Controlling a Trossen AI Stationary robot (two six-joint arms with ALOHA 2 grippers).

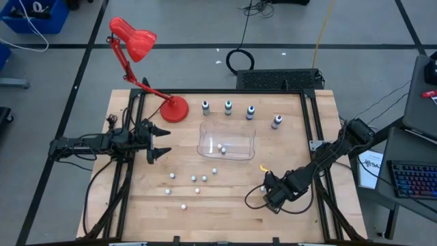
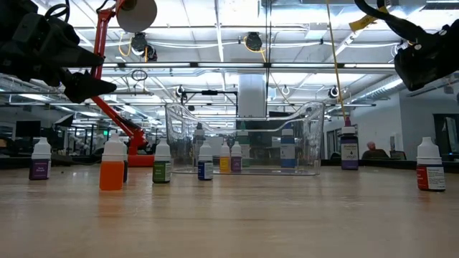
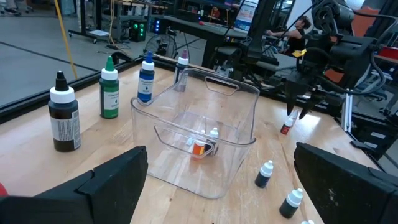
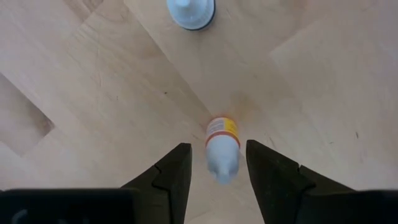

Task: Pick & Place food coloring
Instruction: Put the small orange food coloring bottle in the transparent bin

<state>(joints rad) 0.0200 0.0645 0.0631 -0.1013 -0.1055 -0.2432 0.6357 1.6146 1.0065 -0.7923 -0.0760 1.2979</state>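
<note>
My right gripper hangs with fingers apart astride a small yellow-banded food coloring bottle, unheld, near the clear bin; closing off-center could topple it.

This is a robotics lab or workshop in a large industrial hall. A wooden counter stands on a grey concrete floor marked with dark tape lines. Beyond the counter, the low view shows an open ceiling with pipes, ducts and strip lights. Beside the counter sit a keyboard, cables and a blue bin.
</note>
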